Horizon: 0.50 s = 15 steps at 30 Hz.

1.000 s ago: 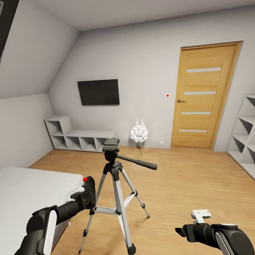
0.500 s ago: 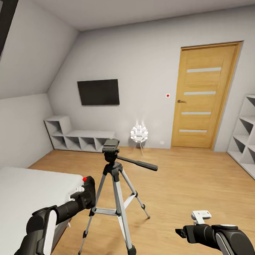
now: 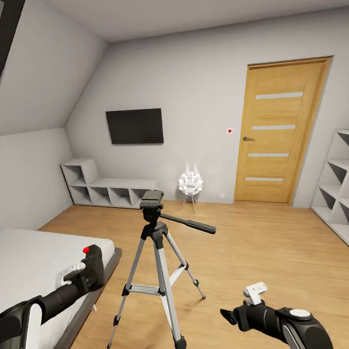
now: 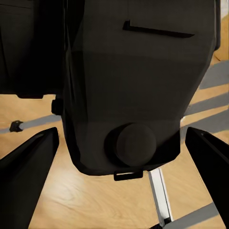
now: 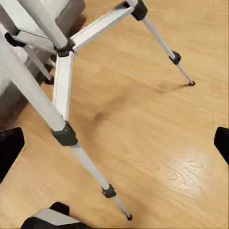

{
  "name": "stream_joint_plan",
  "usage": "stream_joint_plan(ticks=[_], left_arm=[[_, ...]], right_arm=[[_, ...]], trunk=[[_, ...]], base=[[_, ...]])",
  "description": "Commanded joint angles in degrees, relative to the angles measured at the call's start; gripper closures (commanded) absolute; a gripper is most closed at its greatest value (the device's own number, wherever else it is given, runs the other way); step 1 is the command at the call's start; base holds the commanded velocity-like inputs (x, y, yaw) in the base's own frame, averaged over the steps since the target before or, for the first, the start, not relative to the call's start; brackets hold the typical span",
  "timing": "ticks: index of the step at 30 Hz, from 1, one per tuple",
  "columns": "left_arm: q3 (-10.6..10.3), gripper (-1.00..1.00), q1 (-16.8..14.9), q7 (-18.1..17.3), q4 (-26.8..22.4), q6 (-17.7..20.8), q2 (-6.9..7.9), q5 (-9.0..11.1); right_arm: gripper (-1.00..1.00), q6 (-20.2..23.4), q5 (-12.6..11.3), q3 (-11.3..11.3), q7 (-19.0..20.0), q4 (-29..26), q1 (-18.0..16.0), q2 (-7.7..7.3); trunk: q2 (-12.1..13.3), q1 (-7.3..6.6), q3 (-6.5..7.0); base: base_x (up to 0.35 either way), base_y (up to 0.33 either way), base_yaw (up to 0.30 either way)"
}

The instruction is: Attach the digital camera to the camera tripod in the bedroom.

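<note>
Head view, left gripper (image 3: pixel 83 273) closed around the digital camera (image 3: pixel 92 263) over the bed (image 3: pixel 25 261) edge, camera tripod (image 3: pixel 160 258) standing on the floor between both grippers, right gripper (image 3: pixel 230 315) apparently spread wide, holding nothing.

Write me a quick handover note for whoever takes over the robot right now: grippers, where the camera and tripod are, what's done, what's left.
Left gripper: shut on the digital camera, held low over the bed's edge, left of the camera tripod.
Right gripper: open, empty, low to the tripod's right.
Tripod stands upright on the wood floor, head bare.
Done: camera picked up.
Left: raise the camera onto the tripod head and attach it.
</note>
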Motion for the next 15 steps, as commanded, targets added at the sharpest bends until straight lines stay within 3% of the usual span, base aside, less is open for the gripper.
stream_joint_plan(ticks=[1, 7, 10, 15], left_arm=[[0.6, 1.0, 0.1, 0.1, -0.2, 0.5, 0.08, 0.9], [3.3, 1.0, 0.7, 0.1, -0.2, 0.3, 0.21, 0.9], [4.0, 1.0, 0.8, 0.4, -0.1, 0.3, 0.05, 0.9], [4.2, 1.0, 0.9, 0.7, 0.3, 0.2, 0.04, 0.8]], right_arm=[[-1.0, -2.3, 0.0, 0.4, 1.0, 1.0, -0.1, 0.11], [-1.0, -13.5, -0.1, 1.6, 3.8, 7.4, -2.3, 1.42], [-1.0, -16.4, -0.1, 2.7, 4.5, 9.2, -4.0, 2.39], [-1.0, -17.6, -0.2, 3.7, 6.0, 9.9, -4.9, 2.86]], trunk=[[0.0, 0.02, -0.02], [0.0, 0.02, -0.02], [0.0, 0.02, -0.02], [0.0, 0.02, -0.02]], base=[[0.0, 0.0, 0.0], [0.0, 0.0, 0.0], [0.0, 0.0, 0.0], [0.0, 0.0, 0.0]])
